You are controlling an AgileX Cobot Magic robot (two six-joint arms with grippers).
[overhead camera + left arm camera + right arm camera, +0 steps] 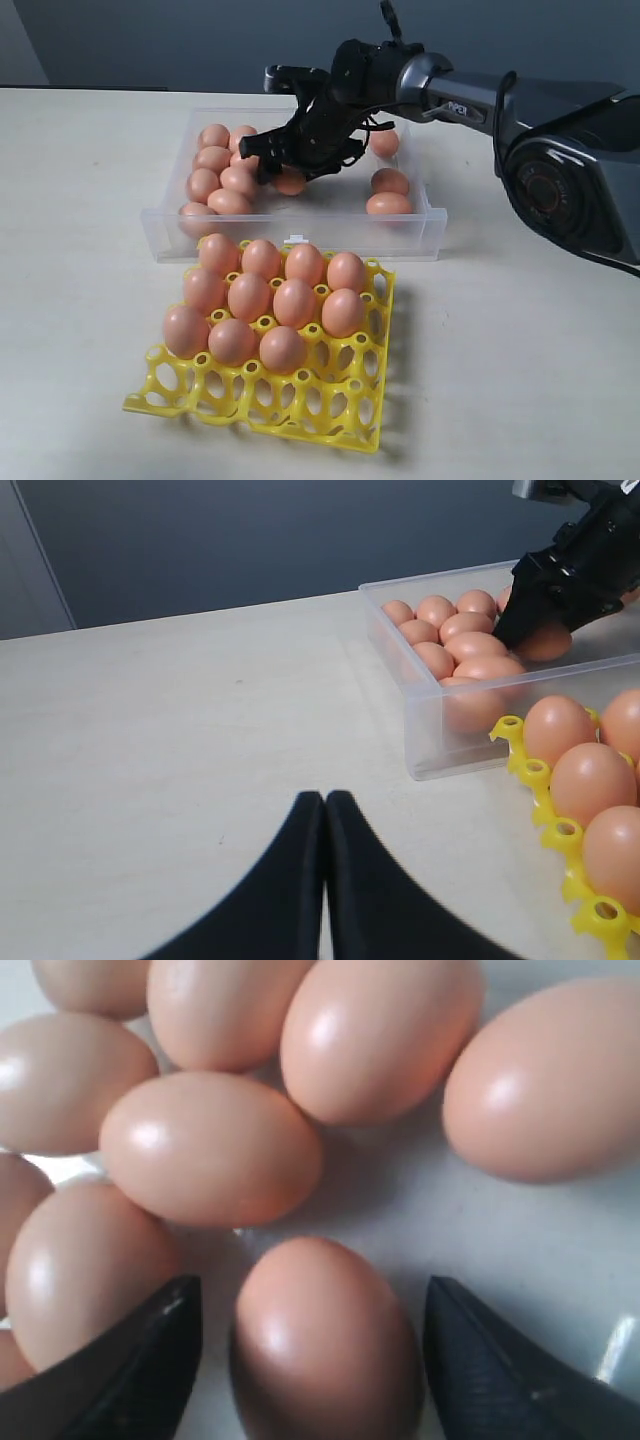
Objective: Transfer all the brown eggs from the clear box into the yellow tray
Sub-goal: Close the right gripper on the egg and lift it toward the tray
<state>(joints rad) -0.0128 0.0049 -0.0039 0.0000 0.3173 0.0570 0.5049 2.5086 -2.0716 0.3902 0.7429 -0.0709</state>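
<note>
Right wrist view: right gripper wide open astride brown egg; left gripper closed, empty; arm label illegible

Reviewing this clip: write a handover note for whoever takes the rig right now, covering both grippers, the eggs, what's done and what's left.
Right gripper: open, down in the clear plastic box, fingers either side of one brown egg, not closed on it.
Left gripper: shut, empty, over the pale table beside the box.
Done: eleven tray eggs sit in the yellow lattice tray, in two rows of four and a row of three.
Left: about thirteen box eggs, most clustered at one end and three at the other. The tray's front cups are free.
</note>
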